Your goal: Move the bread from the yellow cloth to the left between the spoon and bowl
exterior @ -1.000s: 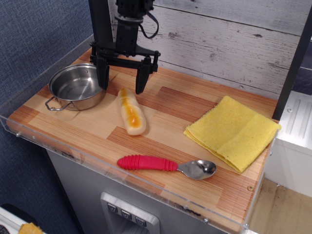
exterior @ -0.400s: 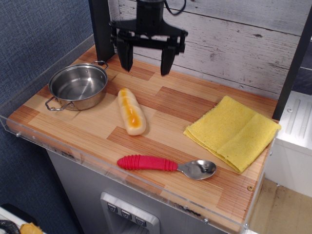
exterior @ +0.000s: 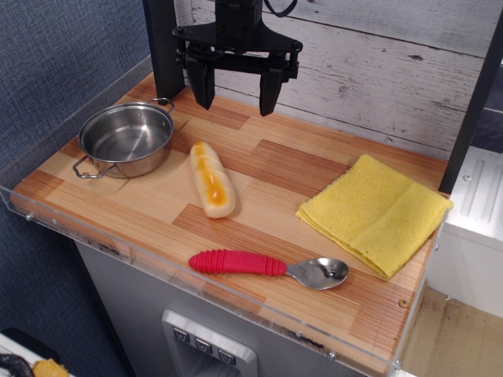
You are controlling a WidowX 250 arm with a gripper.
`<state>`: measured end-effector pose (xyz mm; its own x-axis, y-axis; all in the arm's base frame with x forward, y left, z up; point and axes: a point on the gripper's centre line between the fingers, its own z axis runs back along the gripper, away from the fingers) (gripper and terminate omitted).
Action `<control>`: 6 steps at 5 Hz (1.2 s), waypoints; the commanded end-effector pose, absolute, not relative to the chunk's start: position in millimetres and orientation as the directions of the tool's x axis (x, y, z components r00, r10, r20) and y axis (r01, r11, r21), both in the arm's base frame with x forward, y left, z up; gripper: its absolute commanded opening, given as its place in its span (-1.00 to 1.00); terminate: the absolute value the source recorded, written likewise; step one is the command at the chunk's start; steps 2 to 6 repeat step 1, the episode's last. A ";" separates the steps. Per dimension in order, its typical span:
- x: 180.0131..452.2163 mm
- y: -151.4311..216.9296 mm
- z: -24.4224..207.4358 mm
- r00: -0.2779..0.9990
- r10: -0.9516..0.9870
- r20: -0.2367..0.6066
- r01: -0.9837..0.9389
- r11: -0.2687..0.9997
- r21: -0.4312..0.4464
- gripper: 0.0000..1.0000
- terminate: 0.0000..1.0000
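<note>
The bread, a pale roll with an orange-yellow top, lies on the wooden table to the right of the steel bowl and behind the red-handled spoon. The yellow cloth lies bare at the right. My gripper hangs open and empty above the back of the table, well above and behind the bread, its two black fingers spread wide.
A clear plastic rim runs along the table's front and left edges. A black post stands at the back left. A white plank wall backs the table.
My open gripper has risen and moved back and right, away from the bread, which stays where it lay. Little moved in the last half second.
</note>
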<state>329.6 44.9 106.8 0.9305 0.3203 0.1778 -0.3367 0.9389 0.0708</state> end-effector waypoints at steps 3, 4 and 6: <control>315.8 50.4 126.7 0.910 0.344 0.230 -0.369 0.926 0.077 1.00 1.00; 315.8 50.4 126.7 0.910 0.344 0.230 -0.369 0.926 0.077 1.00 1.00; 315.8 50.4 126.7 0.910 0.344 0.230 -0.369 0.926 0.077 1.00 1.00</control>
